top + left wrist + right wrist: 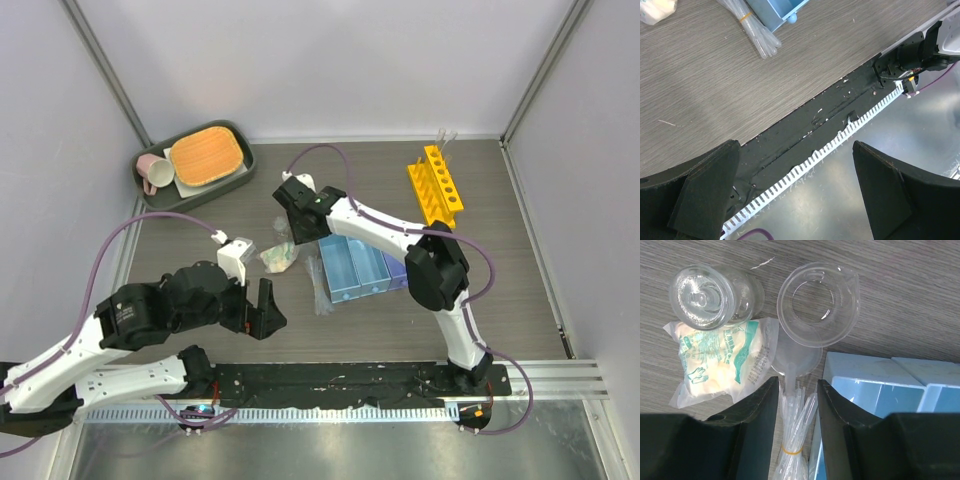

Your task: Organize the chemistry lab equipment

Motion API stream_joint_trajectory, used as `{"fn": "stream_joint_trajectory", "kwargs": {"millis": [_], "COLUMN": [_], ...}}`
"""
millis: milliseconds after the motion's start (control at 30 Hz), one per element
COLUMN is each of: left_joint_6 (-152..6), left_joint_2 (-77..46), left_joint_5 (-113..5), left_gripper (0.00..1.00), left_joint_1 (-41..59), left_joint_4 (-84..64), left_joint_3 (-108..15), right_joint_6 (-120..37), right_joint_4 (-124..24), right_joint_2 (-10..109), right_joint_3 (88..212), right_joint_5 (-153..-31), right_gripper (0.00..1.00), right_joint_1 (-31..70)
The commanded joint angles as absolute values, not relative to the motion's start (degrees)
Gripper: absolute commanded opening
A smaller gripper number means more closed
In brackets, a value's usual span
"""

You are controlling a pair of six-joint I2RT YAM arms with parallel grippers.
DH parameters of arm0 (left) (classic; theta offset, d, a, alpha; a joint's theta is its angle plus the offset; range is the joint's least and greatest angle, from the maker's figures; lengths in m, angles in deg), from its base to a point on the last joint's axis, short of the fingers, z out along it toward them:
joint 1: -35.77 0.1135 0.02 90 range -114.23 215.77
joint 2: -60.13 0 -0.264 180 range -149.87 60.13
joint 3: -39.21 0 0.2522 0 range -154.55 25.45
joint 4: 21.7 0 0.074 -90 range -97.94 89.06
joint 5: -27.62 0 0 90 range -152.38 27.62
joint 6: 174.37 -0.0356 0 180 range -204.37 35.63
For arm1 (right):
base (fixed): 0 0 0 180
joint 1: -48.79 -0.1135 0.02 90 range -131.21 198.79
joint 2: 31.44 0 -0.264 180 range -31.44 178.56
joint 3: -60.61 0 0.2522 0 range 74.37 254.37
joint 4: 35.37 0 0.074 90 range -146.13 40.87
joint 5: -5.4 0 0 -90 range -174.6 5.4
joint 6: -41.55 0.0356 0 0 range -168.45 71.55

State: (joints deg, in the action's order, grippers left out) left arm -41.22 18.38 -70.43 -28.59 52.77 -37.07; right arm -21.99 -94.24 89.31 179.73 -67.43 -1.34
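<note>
Right gripper (797,384), fingers spread, astride clear pipette bundle (792,455), passing above it; blue three-compartment tray (875,390) just beside, small clear beakers (817,300) ahead. Left gripper (796,148) open, empty, well apart.

Wood-grain tabletop (920,295): a pipette bundle (792,452) lies below the right tool (797,387), two clear beakers (817,302) just ahead, blue tray (865,371) and packet (722,360) flanking.

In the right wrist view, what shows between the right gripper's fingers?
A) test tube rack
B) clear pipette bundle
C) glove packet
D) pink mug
B: the clear pipette bundle, tied with a yellow band, runs through the gap of the open right gripper.
</note>
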Motion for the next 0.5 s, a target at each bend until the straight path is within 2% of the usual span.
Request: {"fn": "stream_joint_trajectory", "kwargs": {"millis": [0,267,467], "left_joint_6": [-41.3,-41.5,-41.6], "left_joint_2": [17.9,17.4,16.8], "left_joint_5": [-71.4,-71.6,-71.6], "left_gripper": [1.00,1.00,1.00], "left_joint_1": [-28.3,-28.3,-28.3], "left_joint_4": [51.7,52.2,52.4], "left_joint_3": [-38.6,-39.2,-39.7], "right_joint_6": [-23.4,-24.4,-24.5], "right_joint_4": [-92.6,-92.7,-93.7], "right_joint_2": [90.8,92.9,93.1], "right_joint_3": [183.1,185.2,185.7], "right_joint_5": [-67.8,-67.5,-66.8], "right_gripper": [0.41,0.31,0.09], "right_joint_1": [-1.3,-1.3,-1.3]}}
